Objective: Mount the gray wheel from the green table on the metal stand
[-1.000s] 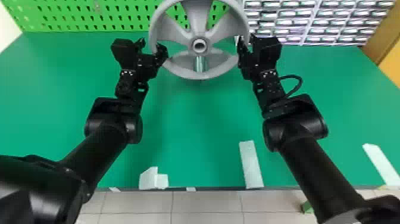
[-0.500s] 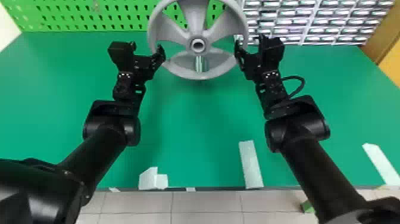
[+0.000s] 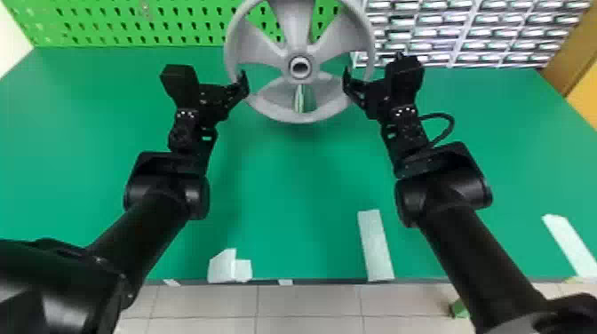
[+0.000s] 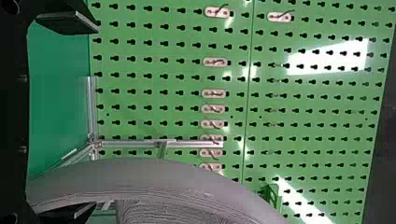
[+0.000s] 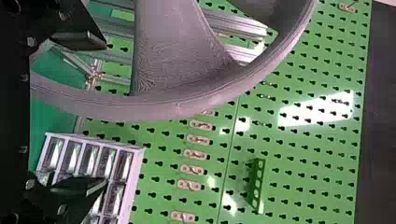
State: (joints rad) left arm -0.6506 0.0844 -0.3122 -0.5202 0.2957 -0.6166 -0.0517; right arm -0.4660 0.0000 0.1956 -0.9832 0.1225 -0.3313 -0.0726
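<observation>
Plainly, the left gripper (image 3: 243, 82) and right gripper (image 3: 347, 83) flank 1 gray wheel (image 3: 296, 26).

Wheel (image 3: 296, 31) was gray with fine line texture, table (image 3: 302, 191) plain green, pegboard (image 4: 140, 49) green with rows of dark keyhole slots, tape strips (image 3: 376, 244) white, floor tiles (image 3: 306, 302) pale with darker joint lines.

Honestly, I can't make out any readable text, labels, brands, numbers or signs on anything from here.
</observation>
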